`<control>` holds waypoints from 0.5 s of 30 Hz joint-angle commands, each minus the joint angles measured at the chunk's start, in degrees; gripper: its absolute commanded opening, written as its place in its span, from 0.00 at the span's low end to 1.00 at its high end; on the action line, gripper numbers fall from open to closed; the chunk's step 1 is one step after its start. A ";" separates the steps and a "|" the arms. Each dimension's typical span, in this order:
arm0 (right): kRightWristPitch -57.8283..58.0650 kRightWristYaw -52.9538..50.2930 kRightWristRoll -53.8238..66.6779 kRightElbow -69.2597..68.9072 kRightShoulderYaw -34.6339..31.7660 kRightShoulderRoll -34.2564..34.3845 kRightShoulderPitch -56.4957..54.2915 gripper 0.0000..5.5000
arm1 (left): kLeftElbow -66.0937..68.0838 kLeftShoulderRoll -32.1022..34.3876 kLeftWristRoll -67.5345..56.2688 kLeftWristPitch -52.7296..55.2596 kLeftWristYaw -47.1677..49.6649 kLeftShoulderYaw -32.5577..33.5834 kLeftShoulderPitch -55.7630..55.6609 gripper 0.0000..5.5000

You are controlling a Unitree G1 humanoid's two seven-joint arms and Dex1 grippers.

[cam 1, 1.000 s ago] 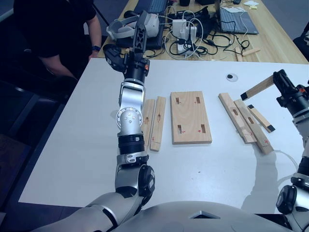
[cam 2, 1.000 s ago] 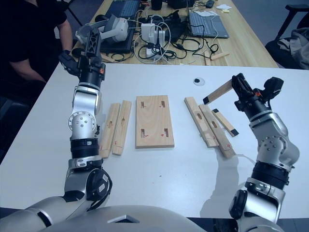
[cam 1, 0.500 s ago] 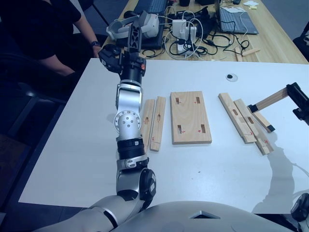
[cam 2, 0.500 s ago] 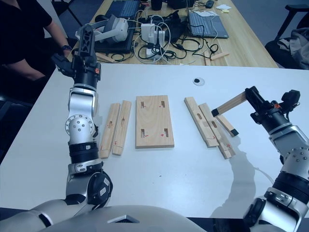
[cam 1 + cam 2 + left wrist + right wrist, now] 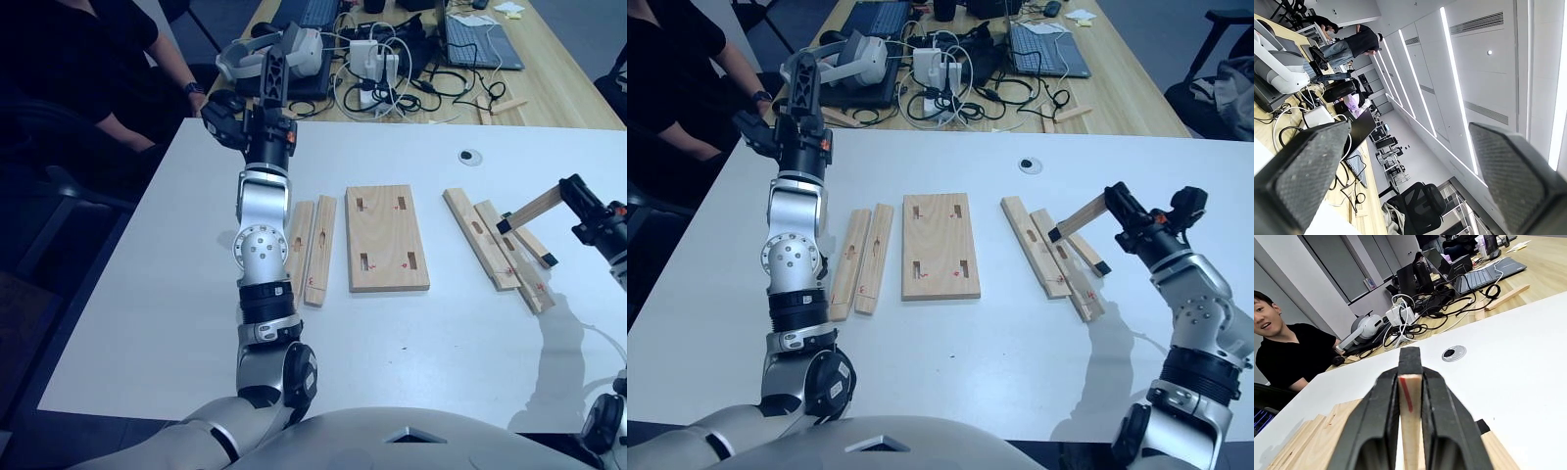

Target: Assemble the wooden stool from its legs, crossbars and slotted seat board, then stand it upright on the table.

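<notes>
My right tool (image 5: 1117,204) is clamped on a black-tipped crossbar (image 5: 1078,217), holding it tilted above the slotted legs (image 5: 1048,250) at the bench's (image 5: 1019,343) right. My left tool (image 5: 1410,161) is raised, fingers apart. The slotted seat board (image 5: 940,245) lies flat mid-bench.

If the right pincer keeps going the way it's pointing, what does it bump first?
Probably the chargers and cables on the desk beyond the white table: the right pincer aims about level, over the legs, though depth is unclear.
</notes>
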 commanded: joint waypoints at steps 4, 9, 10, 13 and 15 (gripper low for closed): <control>-4.43 1.58 -4.45 0.85 5.59 0.87 -5.84 0.08 | 1.18 -0.80 0.73 0.94 0.27 -0.43 -1.34 0.81; -9.10 3.09 -8.83 3.92 8.90 2.06 -5.62 0.08 | 1.49 -0.60 0.56 1.31 0.06 -0.41 -1.82 0.81; -10.06 3.20 -9.49 4.58 9.20 2.52 -5.52 0.08 | 1.53 -0.49 0.59 1.41 0.03 -0.37 -1.87 0.81; -12.95 3.56 -11.56 6.67 10.00 3.59 -4.56 0.08 | 1.66 -0.29 0.61 1.79 0.06 -0.37 -2.13 0.81; -14.43 3.53 -12.39 7.44 10.04 4.08 -4.28 0.08 | 1.34 -0.36 0.64 1.99 0.19 -0.53 -1.96 0.81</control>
